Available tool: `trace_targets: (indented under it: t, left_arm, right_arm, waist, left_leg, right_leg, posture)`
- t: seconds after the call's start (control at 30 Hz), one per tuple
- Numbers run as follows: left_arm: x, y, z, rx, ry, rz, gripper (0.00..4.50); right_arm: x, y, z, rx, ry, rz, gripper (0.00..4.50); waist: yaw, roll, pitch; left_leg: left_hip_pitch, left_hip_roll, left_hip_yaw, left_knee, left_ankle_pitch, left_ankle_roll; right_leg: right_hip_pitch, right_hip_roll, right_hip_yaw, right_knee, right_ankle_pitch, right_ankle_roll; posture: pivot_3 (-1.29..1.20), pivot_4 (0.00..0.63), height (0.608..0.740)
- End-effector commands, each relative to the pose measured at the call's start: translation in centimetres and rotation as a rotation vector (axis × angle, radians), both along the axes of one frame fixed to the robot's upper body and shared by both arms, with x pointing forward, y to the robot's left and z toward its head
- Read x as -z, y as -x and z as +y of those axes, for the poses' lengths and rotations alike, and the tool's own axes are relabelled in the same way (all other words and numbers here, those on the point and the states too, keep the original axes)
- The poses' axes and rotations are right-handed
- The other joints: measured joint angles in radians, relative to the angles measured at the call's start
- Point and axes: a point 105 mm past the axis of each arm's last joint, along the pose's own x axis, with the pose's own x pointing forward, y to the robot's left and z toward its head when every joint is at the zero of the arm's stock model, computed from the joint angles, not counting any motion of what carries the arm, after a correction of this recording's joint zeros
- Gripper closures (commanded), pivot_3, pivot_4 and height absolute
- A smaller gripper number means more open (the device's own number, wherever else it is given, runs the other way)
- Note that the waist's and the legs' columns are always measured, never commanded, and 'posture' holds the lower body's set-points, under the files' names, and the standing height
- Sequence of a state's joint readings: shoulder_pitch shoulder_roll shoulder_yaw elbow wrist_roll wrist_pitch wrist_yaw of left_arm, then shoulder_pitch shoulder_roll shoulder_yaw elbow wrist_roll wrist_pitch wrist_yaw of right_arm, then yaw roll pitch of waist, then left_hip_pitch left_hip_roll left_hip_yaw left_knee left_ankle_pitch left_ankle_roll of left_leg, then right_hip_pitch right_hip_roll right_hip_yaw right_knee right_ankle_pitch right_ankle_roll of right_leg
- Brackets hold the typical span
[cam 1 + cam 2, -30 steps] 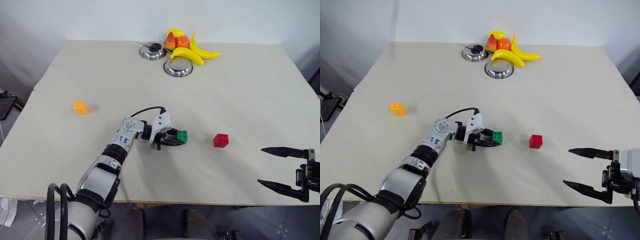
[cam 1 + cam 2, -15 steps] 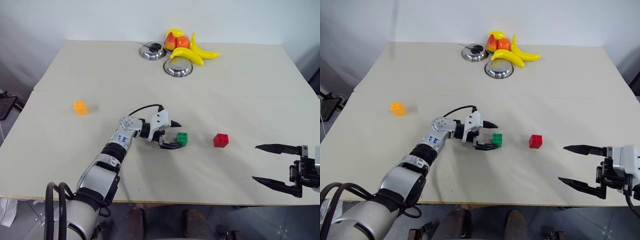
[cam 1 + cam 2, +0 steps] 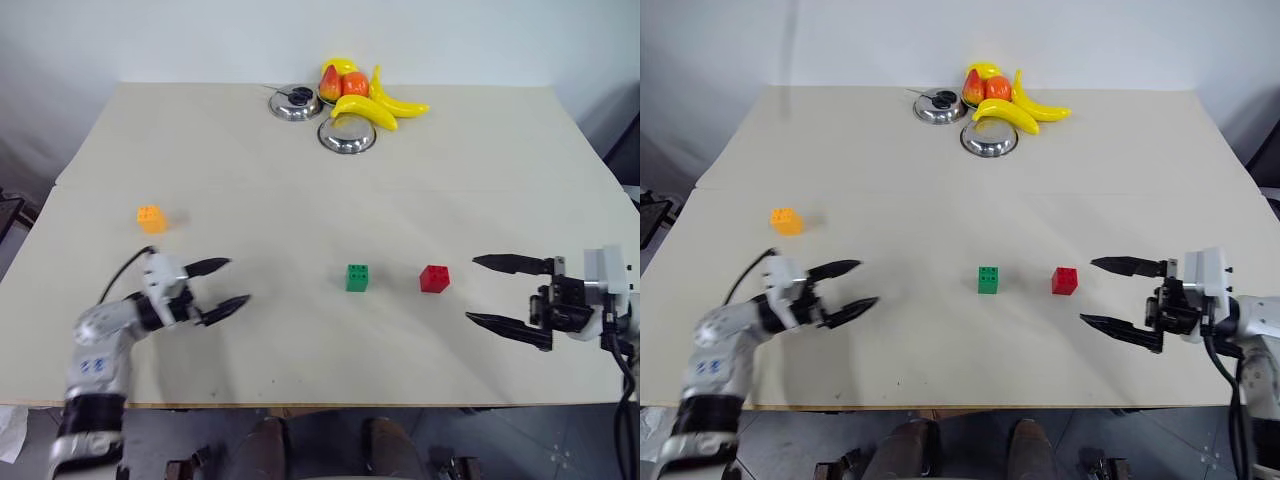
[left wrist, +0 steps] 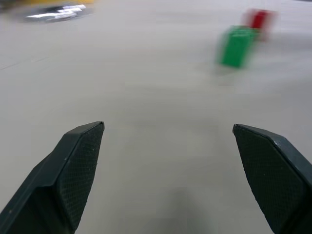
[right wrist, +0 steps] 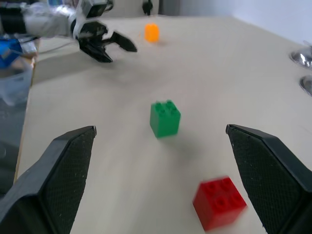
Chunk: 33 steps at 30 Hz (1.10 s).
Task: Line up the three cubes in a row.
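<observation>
Left eye view: green cube (image 3: 357, 278) and red cube (image 3: 434, 279) sit close together mid-tabletop (image 3: 300, 180), orange cube (image 3: 150, 218) well apart on my left. Both claws, left (image 3: 227, 285) and right (image 3: 476, 291), are spread and empty. I'd judge the cubes light, stiff, slick plastic, so I'd pinch flat opposite sides.

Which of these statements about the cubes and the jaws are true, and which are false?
1. The green cube stands beside the red cube, apart from it. True.
2. The left gripper holds the green cube. False: its jaws are open and empty, well away from it.
3. The orange-yellow cube lies far to the left of the other two. True.
4. The right gripper is shut on the red cube. False: its jaws are open, short of the cube.
5. All three cubes already form one row. False: the orange-yellow one is off the line.
</observation>
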<state>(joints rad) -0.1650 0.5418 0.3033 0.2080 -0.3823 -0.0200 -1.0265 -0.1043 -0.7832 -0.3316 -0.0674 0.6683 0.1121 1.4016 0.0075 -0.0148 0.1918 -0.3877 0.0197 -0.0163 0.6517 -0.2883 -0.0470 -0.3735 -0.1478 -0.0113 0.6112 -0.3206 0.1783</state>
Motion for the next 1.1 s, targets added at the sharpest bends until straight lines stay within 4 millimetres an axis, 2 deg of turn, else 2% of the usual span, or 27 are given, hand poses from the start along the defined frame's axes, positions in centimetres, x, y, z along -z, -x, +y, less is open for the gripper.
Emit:
trace_targets:
  t: [0.03,0.07,0.13,0.23,0.33,0.4,0.57,0.73,0.83,1.03,1.1]
  left_arm:
    - [-1.7,1.1,3.7,-0.255,0.02,-0.109,0.01]
    - [-1.0,2.1,6.3,-0.399,0.034,-0.105,0.01]
    - [0.2,4.1,9.6,-0.584,0.036,-0.09,0.01]
    - [1.5,7.0,12.9,-0.778,0.038,-0.056,0.01]
    - [1.5,7.8,14.0,-0.861,0.064,-0.066,0.01]
    - [1.3,7.6,13.5,-0.853,0.087,-0.07,0.01]
    - [0.4,4.7,11.2,-0.769,0.094,-0.075,0.01]
    - [-2.7,-0.8,10.2,-0.804,0.163,-0.072,0.01]
    - [-3.8,-4.0,9.5,-0.826,0.209,-0.014,0.01]
    - [-4.5,-8.5,7.5,-0.839,0.205,0.032,0.01]
    - [-4.5,-10.0,7.9,-0.906,0.216,0.051,0.01]
  right_arm:
    - [-1.5,-0.1,1.2,-0.022,-0.077,-0.105,0.0]
    - [-2.0,-0.3,1.9,-0.018,-0.118,-0.159,0.0]
    - [-2.1,-0.1,2.9,-0.045,-0.142,-0.186,0.0]
    - [-0.6,0.3,3.7,-0.101,-0.107,-0.15,0.0]
    - [-0.3,0.1,3.5,-0.097,-0.09,-0.15,0.0]
    - [-0.3,0.0,3.3,-0.093,-0.088,-0.15,0.0]
    - [0.0,-0.1,2.9,-0.094,-0.064,-0.141,0.0]
    - [0.2,0.0,2.9,-0.098,-0.053,-0.127,0.0]
    - [0.3,0.0,3.0,-0.099,-0.05,-0.123,0.0]
    - [0.3,0.1,3.2,-0.103,-0.047,-0.117,0.0]
    - [0.3,0.1,3.2,-0.1,-0.047,-0.118,0.0]
  waist:
    - [0.004,0.0,0.0]
    - [0.002,-0.001,0.0]
    - [-0.008,-0.001,-0.001]
    - [-0.01,-0.001,-0.001]
    - [0.002,-0.001,-0.001]
    - [0.014,-0.002,-0.001]
    - [0.019,-0.002,-0.001]
    - [0.016,-0.002,-0.001]
    - [0.014,-0.002,-0.001]
    - [0.006,-0.003,-0.001]
    - [0.009,-0.003,-0.001]
  left_leg:
    - [0.0,0.0,0.0,0.0,0.0,0.0]
    - [0.0,0.0,0.0,0.0,0.0,0.0]
    - [0.001,0.001,0.001,-0.001,0.0,-0.001]
    - [0.001,0.001,0.001,-0.003,0.0,-0.001]
    - [0.001,0.0,0.002,-0.001,-0.001,0.001]
    - [0.001,0.0,0.001,0.0,-0.003,0.003]
    - [0.001,0.0,0.0,0.0,-0.003,0.003]
    - [0.001,0.0,0.0,0.0,-0.001,0.001]
    - [0.001,0.0,0.001,0.0,0.0,-0.002]
    - [0.001,0.0,0.002,-0.001,0.0,-0.002]
    - [0.001,0.0,0.002,-0.001,0.0,-0.002]
  right_leg:
    - [0.0,0.0,0.0,0.0,0.0,0.0]
    - [0.0,0.0,0.0,0.0,0.0,0.0]
    - [0.0,0.0,0.0,-0.001,0.0,0.0]
    - [-0.001,0.0,0.0,0.001,-0.001,-0.001]
    - [-0.001,0.0,0.0,-0.001,-0.001,-0.001]
    - [0.0,0.0,0.0,-0.001,-0.001,-0.001]
    - [0.0,0.0,0.0,0.0,0.0,-0.003]
    - [-0.001,0.001,-0.001,0.001,0.0,-0.003]
    - [-0.001,0.0,-0.001,0.001,0.0,-0.002]
    - [-0.002,0.0,-0.001,0.004,0.001,-0.002]
    - [-0.002,0.001,-0.001,0.004,0.001,-0.002]
  posture:
    - [0.0,0.15,0.74]
    - [0.0,0.15,0.74]
    - [0.0,0.15,0.74]
    - [0.0,0.15,0.74]
    - [0.0,0.15,0.74]
    - [0.0,0.15,0.74]
    - [0.0,0.15,0.74]
    - [0.0,0.15,0.74]
    - [0.0,0.15,0.74]
    - [0.0,0.15,0.74]
    - [0.0,0.15,0.74]
